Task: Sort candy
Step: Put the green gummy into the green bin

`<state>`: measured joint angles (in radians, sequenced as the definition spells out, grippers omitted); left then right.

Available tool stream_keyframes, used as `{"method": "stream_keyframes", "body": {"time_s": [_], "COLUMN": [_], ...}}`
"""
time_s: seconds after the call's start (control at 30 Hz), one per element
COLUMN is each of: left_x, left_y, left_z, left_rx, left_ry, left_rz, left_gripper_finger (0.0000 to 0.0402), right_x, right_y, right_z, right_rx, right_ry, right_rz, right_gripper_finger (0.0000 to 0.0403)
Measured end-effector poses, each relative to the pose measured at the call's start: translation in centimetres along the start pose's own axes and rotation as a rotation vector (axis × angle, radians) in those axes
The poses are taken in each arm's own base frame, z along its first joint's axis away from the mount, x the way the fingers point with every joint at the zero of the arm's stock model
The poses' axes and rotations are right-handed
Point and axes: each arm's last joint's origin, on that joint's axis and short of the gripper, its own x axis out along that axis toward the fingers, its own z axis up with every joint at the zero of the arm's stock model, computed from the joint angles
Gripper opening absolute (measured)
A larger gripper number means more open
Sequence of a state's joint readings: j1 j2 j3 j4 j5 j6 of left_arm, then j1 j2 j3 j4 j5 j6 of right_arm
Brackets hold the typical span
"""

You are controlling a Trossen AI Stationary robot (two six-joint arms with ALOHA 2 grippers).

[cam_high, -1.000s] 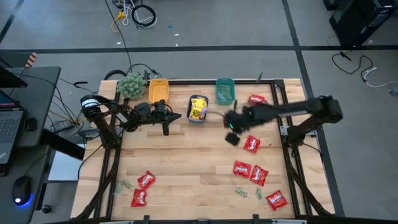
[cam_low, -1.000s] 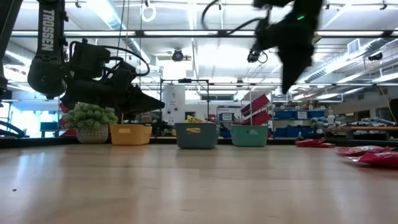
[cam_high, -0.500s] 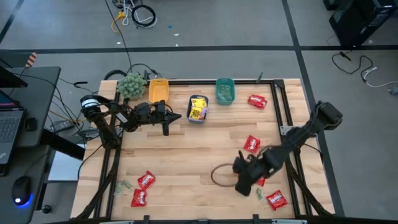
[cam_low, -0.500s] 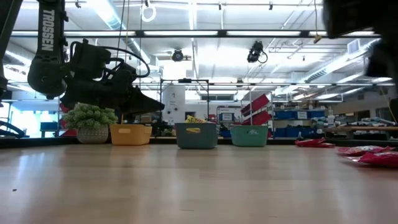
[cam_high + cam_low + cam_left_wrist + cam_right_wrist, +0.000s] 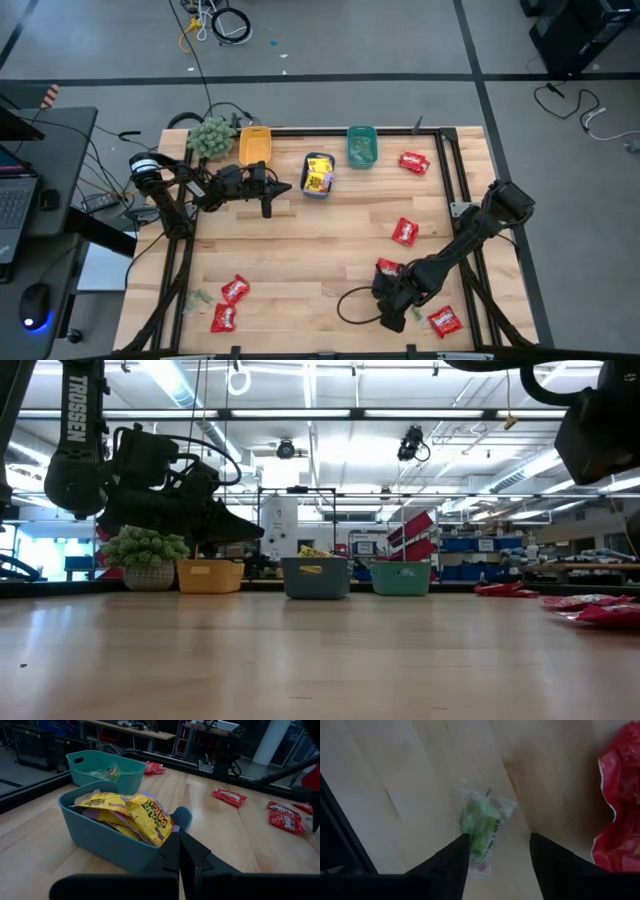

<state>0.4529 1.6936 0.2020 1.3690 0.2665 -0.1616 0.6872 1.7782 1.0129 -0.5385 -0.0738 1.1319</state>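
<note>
Right gripper [image 5: 495, 855] hangs over a green candy [image 5: 481, 827], fingers wide apart; left gripper [image 5: 266, 208] shut, empty.

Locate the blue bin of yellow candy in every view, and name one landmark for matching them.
High: blue bin, back middle, between orange bin and teal bin.
Low: centre, same neighbours.
Left wrist: foreground, ahead of the shut left gripper.
Right wrist: not in view.
Landmark: teal bin.
</note>
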Motion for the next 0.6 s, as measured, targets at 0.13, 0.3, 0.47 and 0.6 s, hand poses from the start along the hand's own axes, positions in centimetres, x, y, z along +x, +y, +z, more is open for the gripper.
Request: {"method": "stream_keyframes", "body": {"time_s": [0.13, 0.3, 0.47, 0.6], "left_x": [0.0, 0.0, 0.0, 0.0], "left_y": [0.0, 0.0, 0.0, 0.0], "left_z": [0.0, 0.0, 0.0, 0.0], "left_rx": [0.0, 0.0, -0.001, -0.001], "left_ry": [0.001, 0.002, 0.004, 0.003], "left_rz": [0.0, 0.0, 0.001, 0.0], "left_gripper_finger": [0.0001, 0.0001, 0.0001, 0.0001], "right_x": [-0.3, -0.4, -0.8, -2.7], "right_y": [0.0, 0.2, 0.0, -0.2], "right_z": [0.1, 0.5, 1.4, 3.4], "right_rx": [-0.021, -0.064, -0.078, -0.117], "right_ry": [-0.021, -0.036, -0.048, -0.123], "right_rz": [0.011, 0.037, 0.054, 0.049], "right_gripper_finger": [0.0132, 0.0016, 0.0006, 0.0003]}}
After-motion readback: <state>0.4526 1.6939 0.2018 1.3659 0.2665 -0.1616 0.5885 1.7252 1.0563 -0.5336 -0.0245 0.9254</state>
